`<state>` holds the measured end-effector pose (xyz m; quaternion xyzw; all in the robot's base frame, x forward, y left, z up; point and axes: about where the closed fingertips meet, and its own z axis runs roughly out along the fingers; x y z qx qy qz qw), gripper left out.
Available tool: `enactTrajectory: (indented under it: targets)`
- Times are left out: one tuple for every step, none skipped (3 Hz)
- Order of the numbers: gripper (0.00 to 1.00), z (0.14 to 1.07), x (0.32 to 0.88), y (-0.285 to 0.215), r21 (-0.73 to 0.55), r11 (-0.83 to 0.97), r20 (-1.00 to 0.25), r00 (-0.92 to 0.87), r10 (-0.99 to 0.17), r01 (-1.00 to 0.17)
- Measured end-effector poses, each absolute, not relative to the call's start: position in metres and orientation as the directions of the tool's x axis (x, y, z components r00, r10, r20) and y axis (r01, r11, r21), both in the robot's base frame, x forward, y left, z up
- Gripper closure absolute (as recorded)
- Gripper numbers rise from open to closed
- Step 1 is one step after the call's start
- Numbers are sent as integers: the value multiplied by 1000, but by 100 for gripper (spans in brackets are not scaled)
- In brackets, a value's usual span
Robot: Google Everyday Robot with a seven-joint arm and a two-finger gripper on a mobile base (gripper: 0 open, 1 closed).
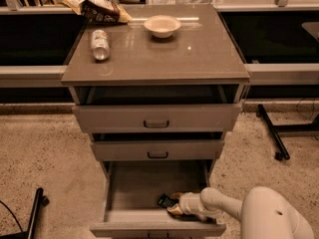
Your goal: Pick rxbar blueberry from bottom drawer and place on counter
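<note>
Tabletop [199, 59]: glossy grey-brown, smooth, light spots reflecting. Soda can [100, 37] on it: shiny metal. Bowl [162, 25]: pale, matt. Snack bag [102, 10]: crinkled, slightly glossy wrapper. Upper drawer fronts [114, 118]: matt grey-beige; handles [156, 124] dark. Tool [174, 209] down inside bottom drawer [144, 188], front right; arm [269, 218] smooth off-white plastic. Rxbar [165, 201] just beside tool: dark wrapper. Floor [45, 153]: speckled, rough-looking.

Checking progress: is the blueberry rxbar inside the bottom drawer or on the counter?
Inside. The rxbar blueberry lies in the open bottom drawer, with the gripper reaching in right beside it.
</note>
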<state>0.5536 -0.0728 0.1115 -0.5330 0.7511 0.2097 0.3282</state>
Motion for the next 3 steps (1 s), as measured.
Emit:
enactTrajectory:
  targets:
    - [100,111,554,-71,-27,324,-717,-207,-666,-946]
    - [100,113,553,-65,-10,284,-725,-189,-662,-959]
    - [100,148,551,-54,-29,206,-767,-110,-633,-978]
